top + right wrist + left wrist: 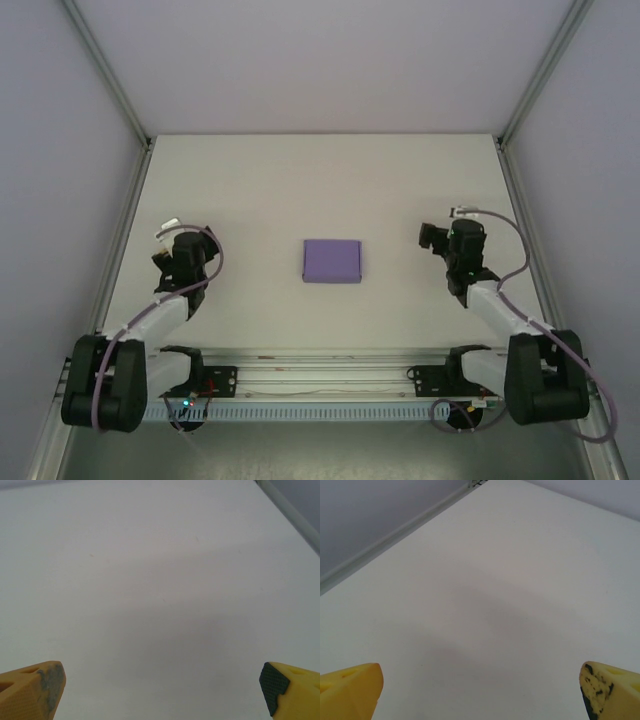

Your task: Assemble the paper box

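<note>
The paper box lies as a small closed lavender rectangle on the white table, midway between the two arms. My left gripper hovers well to its left, and my right gripper well to its right; neither touches it. In the left wrist view the yellow fingertips sit far apart at the bottom corners with bare table between them, so the left gripper is open. The right gripper is likewise open, with its yellow fingertips wide apart over bare table.
Grey walls with aluminium posts enclose the table on three sides. A table edge rail runs along the upper left of the left wrist view. The arm bases and a cable rail line the near edge.
</note>
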Robot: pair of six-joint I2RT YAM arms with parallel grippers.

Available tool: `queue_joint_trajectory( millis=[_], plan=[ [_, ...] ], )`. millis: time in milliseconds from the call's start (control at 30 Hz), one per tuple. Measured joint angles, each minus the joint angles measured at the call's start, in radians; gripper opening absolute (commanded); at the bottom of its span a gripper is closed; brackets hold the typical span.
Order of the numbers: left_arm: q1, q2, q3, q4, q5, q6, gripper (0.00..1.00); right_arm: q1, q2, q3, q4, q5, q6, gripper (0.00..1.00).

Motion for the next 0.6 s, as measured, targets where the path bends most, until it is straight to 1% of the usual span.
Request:
queue_joint_trajectory(
  millis=[100,167,233,300,333,367,400,467,533,600],
  plan=[
    [0.006,0.067,0.004,0.152,0.026,0.089,1.00,-0.014,0.065,-0.068,0.179,-0.010,0.001,1.00],
    [0.011,0.091,0.006,0.231,0.064,0.145,1.00,-0.014,0.121,-0.101,0.301,-0.024,0.000,1.00],
    [0.018,0.108,0.004,0.313,0.098,0.191,1.00,-0.014,0.197,-0.127,0.425,-0.038,0.000,1.00],
    [0.032,0.106,-0.002,0.360,0.138,0.217,1.00,-0.016,0.296,-0.138,0.538,-0.037,0.003,1.00],
    [0.040,0.101,-0.012,0.389,0.153,0.224,1.00,-0.020,0.336,-0.130,0.556,-0.034,0.007,1.00],
    [0.048,0.093,-0.023,0.405,0.164,0.226,1.00,-0.026,0.356,-0.111,0.527,-0.034,0.013,1.00],
    [0.052,0.087,-0.039,0.425,0.170,0.234,1.00,-0.040,0.365,-0.089,0.506,-0.042,0.024,1.00],
    [0.057,0.104,-0.082,0.502,0.176,0.241,1.00,-0.075,0.368,-0.055,0.520,-0.044,0.049,1.00],
    [0.057,0.159,-0.128,0.587,0.179,0.241,1.00,-0.095,0.362,-0.031,0.519,-0.042,0.063,1.00],
    [0.058,0.253,-0.153,0.673,0.175,0.241,1.00,-0.098,0.361,-0.026,0.536,-0.042,0.072,1.00]
  ],
)
